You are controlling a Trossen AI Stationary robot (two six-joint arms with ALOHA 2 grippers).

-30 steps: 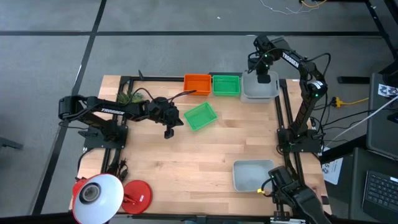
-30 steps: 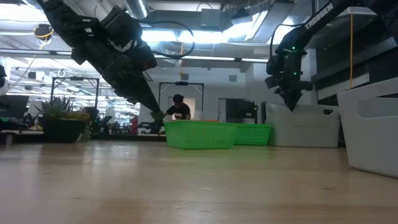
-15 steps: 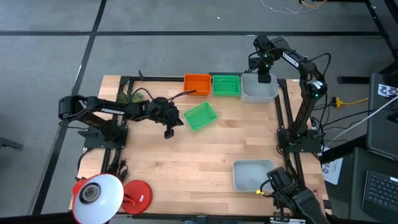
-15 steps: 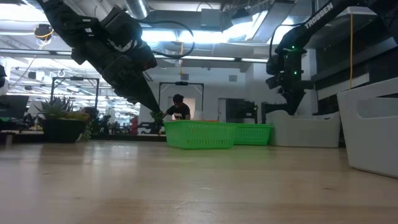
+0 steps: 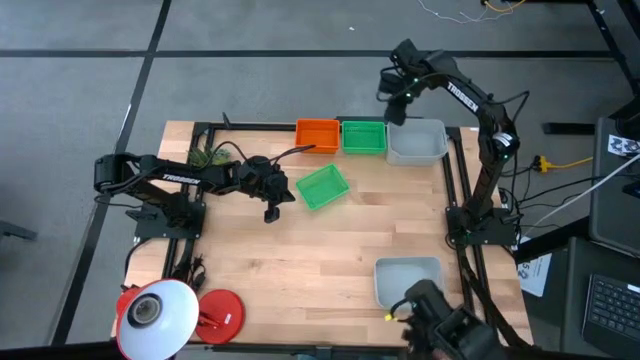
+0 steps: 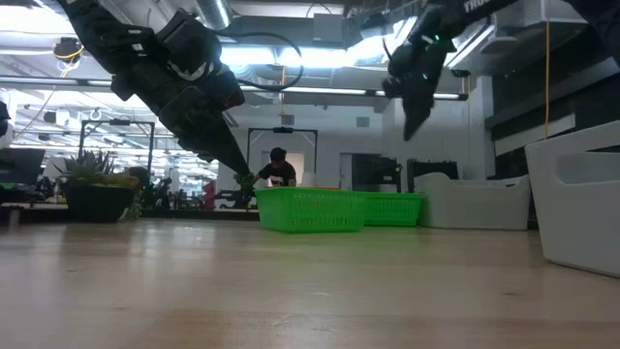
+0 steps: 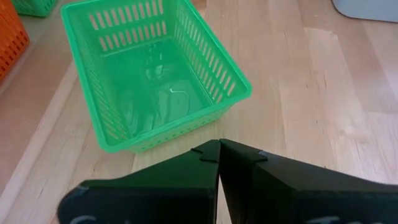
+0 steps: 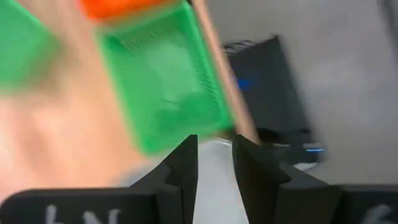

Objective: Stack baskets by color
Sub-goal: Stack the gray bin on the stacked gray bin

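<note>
At the table's far edge an orange basket (image 5: 317, 134), a green basket (image 5: 363, 137) and a grey-white basket (image 5: 418, 142) stand in a row. A second green basket (image 5: 322, 187) (image 7: 155, 68) rests flat on the wood, turned askew. Another grey-white basket (image 5: 406, 280) sits near the front right. My left gripper (image 5: 285, 192) (image 7: 219, 144) is shut, slanting down, its tips just short of the askew green basket's rim. My right gripper (image 5: 395, 92) (image 6: 412, 116) (image 8: 214, 155) hangs open high above the far edge, over the gap between the green and grey-white baskets, holding nothing.
A round red-and-white lamp (image 5: 160, 312) stands at the front left corner. A small plant (image 5: 205, 155) sits by the left arm's base. Bare wood (image 5: 300, 260) fills the middle and front of the table.
My right gripper has risen away from the grey-white basket at the far edge and swung toward the table's left, rolling its wrist as it went. The grey-white basket stays in the row. My left gripper and the askew green basket have kept still.
</note>
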